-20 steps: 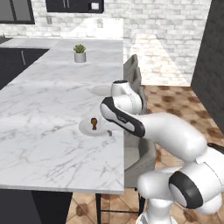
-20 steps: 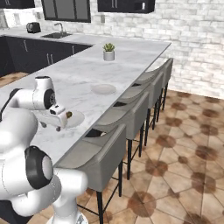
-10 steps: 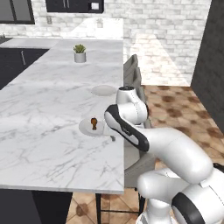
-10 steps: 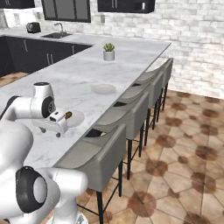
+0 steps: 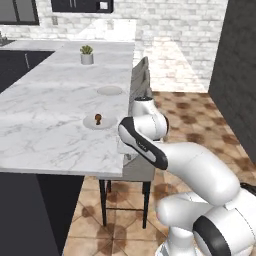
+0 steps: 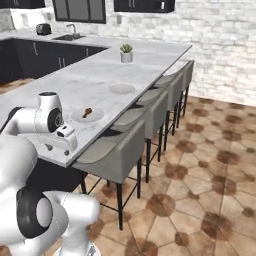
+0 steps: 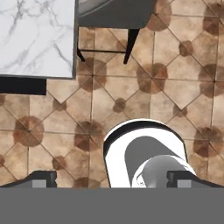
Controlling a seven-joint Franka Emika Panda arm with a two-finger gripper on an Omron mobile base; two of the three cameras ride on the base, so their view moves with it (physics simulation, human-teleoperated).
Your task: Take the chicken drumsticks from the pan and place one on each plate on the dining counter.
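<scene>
1. Tabletop (image 5: 45, 125) of white, grey-veined marble runs long and wide; every place below is given from its near plate.
2. Near plate (image 5: 99, 122) lies flat close to the stool-side edge, and one drumstick (image 5: 98, 118) rests on it; the right base view shows the same plate (image 6: 87, 115) with the drumstick (image 6: 87, 112) lying across its middle.
3. Far plate (image 5: 109, 90) sits well beyond the near plate along the same edge and looks bare.
4. A potted plant (image 5: 87, 54) stands farther still, past the far plate.
5. Grey stools (image 6: 117, 152) line the edge just beside the near plate, standing on a brown tiled floor (image 6: 200, 180).
6. The claw (image 7: 111, 178) hangs off the tabletop's edge, apart from the near plate, facing down at the floor; its fingertips (image 7: 41, 178) stand spread wide with nothing between them.
</scene>
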